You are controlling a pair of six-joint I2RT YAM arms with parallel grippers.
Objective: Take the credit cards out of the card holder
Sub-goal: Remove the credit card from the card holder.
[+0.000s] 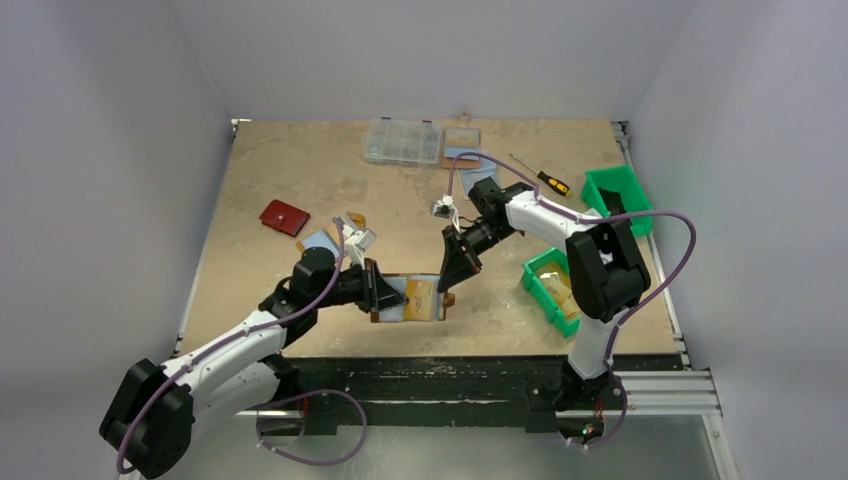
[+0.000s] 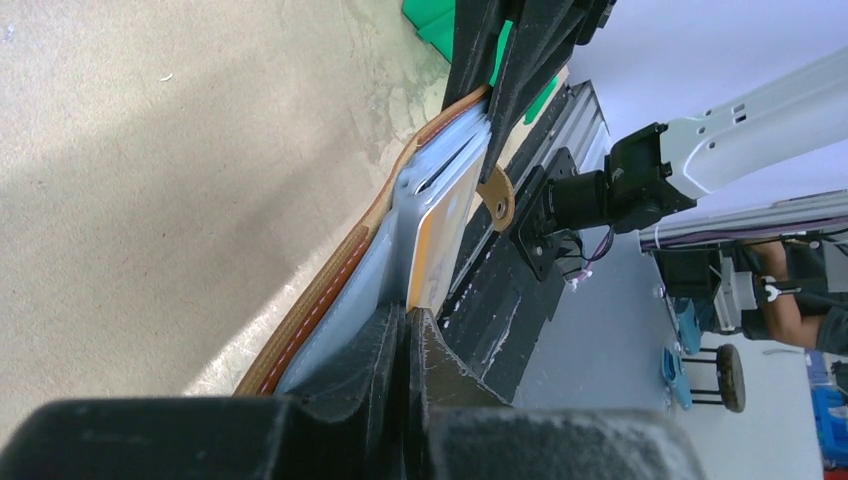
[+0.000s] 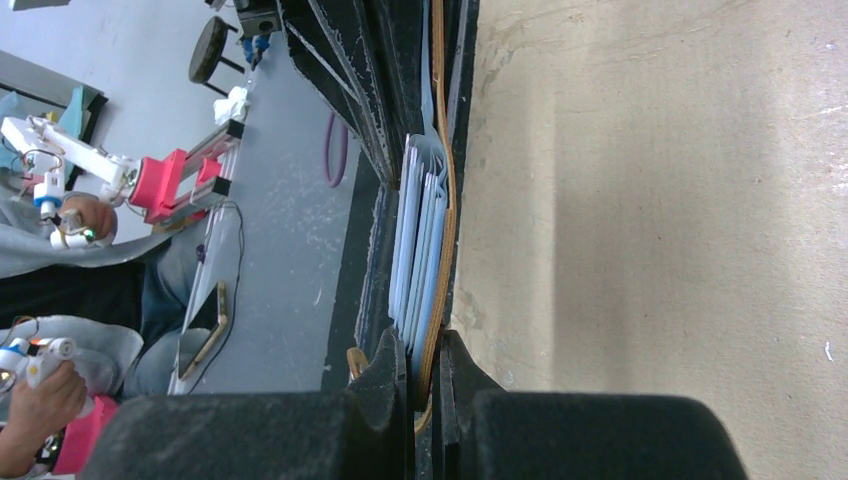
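Note:
The brown leather card holder (image 1: 400,312) hangs open above the table's near edge, stretched between both grippers. My left gripper (image 1: 398,296) is shut at its left end; in the left wrist view the jaws (image 2: 421,318) pinch the edge of a gold-orange credit card (image 2: 440,235) that stands out of the pale blue sleeves (image 2: 345,310). My right gripper (image 1: 452,283) is shut on the holder's right end. In the right wrist view its fingertips (image 3: 428,350) clamp the leather cover (image 3: 447,200) with the blue sleeves (image 3: 418,240). The snap tab (image 2: 497,196) dangles. No silvery-grey card shows in this holder.
A dark red wallet (image 1: 284,217) and other holders with light blue cards (image 1: 340,237) lie left of centre. At the back are a clear compartment box (image 1: 403,141) and another holder (image 1: 461,140). A screwdriver (image 1: 540,176) and two green bins (image 1: 617,195) (image 1: 552,288) are on the right.

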